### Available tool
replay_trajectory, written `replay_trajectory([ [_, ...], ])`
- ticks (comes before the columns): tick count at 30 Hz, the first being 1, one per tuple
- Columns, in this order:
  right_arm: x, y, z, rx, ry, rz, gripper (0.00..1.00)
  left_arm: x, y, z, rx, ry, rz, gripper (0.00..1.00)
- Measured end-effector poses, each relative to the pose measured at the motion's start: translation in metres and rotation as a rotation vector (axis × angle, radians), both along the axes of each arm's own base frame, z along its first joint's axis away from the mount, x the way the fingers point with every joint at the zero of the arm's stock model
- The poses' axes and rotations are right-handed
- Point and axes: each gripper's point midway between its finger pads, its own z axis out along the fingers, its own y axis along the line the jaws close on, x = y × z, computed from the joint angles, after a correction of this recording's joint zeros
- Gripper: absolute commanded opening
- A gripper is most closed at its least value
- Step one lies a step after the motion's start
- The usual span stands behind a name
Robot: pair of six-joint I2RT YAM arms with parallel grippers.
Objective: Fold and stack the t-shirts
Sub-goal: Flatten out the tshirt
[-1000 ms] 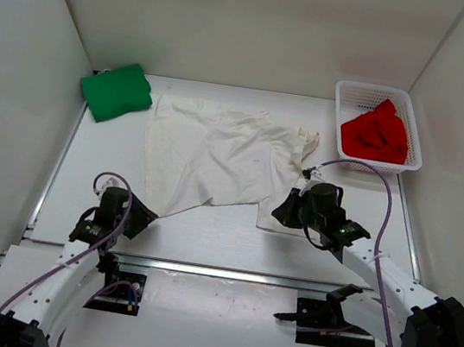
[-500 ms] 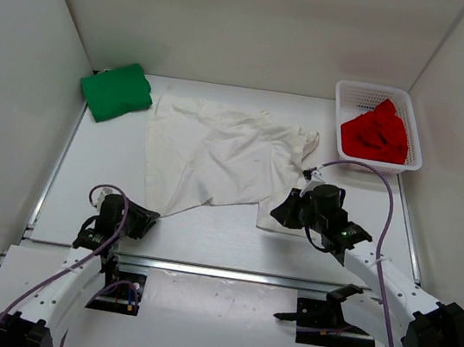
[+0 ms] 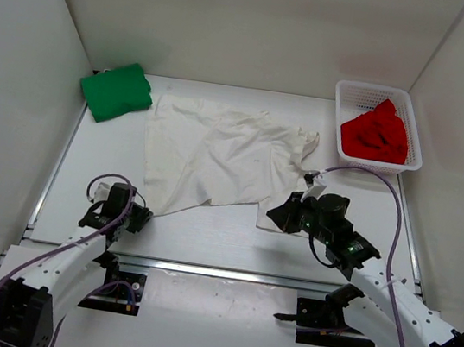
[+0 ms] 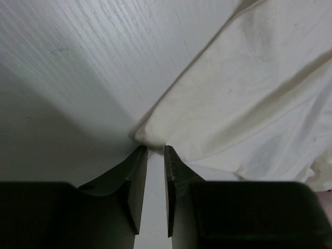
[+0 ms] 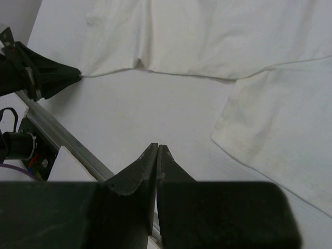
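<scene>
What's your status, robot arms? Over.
Left gripper slightly open at the corner of the white shirt. Right gripper shut, empty. Green shirt folded, red shirt in basket. Nothing blocking.

You will find nothing to read in any of these views: no lettering, label, brand mark or number shows on any surface.
</scene>
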Motion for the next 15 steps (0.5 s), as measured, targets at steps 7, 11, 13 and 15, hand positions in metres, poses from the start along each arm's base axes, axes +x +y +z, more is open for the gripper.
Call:
replay_trajectory([
  [7,-0.012,0.009,0.003,-0.008,-0.021,0.036,0.02,0.006,0.02,-0.003,0.073,0.029,0.063,0.14],
  [11,-0.012,0.007,0.002,-0.015,-0.016,0.031,0.02,0.014,0.03,-0.002,0.089,0.012,0.094,0.0],
  [13,-0.012,0.007,0.0,-0.017,-0.011,0.03,0.02,0.017,0.031,-0.002,0.098,0.005,0.087,0.0],
  [15,-0.012,0.007,-0.002,-0.022,-0.004,0.03,0.01,0.021,0.032,-0.001,0.114,0.003,0.073,0.0],
])
